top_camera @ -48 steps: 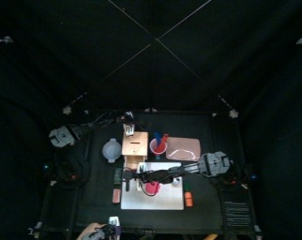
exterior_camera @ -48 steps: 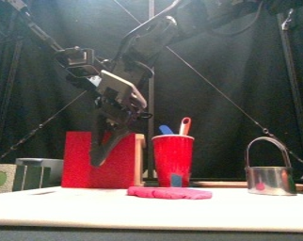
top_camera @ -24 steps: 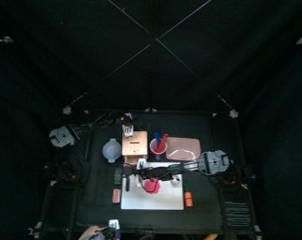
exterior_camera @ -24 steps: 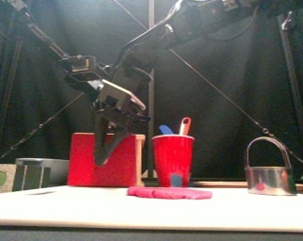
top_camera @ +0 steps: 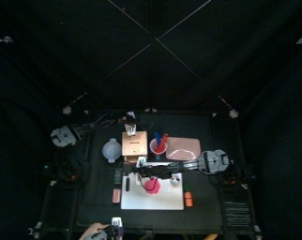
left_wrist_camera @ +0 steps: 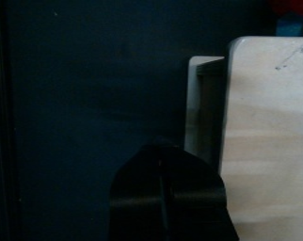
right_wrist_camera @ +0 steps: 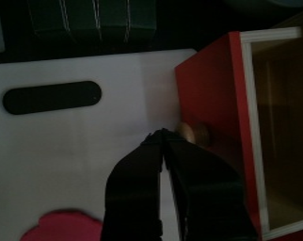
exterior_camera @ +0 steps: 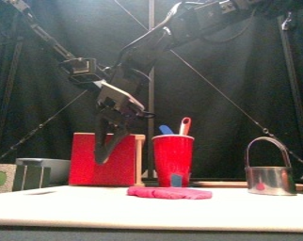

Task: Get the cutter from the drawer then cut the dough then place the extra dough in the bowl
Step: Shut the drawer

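- Two grippers show, both with jaws pressed together and holding nothing.
- Bowl point(top_camera: 113, 150): blue-grey and round, on the table's left side, just beside the box.
- Left gripper point(left_wrist_camera: 159, 149): its dark jaws meet in one blunt point over the black table, close beside the box's pale side. It touches nothing that can be seen.
- Box point(top_camera: 135, 141): smooth pale wood, with a flat red drawer front point(right_wrist_camera: 217, 113) that carries a small round wooden knob point(right_wrist_camera: 199, 135).
- Right gripper point(right_wrist_camera: 158, 139): this arm reaches in past the middle. The closed tips point down over the white board point(right_wrist_camera: 103, 132), just beside the knob; whether they touch it cannot be told.
- Dough point(exterior_camera: 169, 192): a flat pink disc with a soft, uneven edge, lying on the board in front of the cup.
- Cup point(exterior_camera: 173, 155): glossy red plastic, holding a blue knife point(exterior_camera: 166, 130) and a red knife point(exterior_camera: 184, 125).
- Tray point(top_camera: 185, 148): flat and pink, behind the board to the right.
- Cutter point(exterior_camera: 270, 177): a shiny metal ring with an arched wire handle, standing alone at the far right, well apart from the dough.
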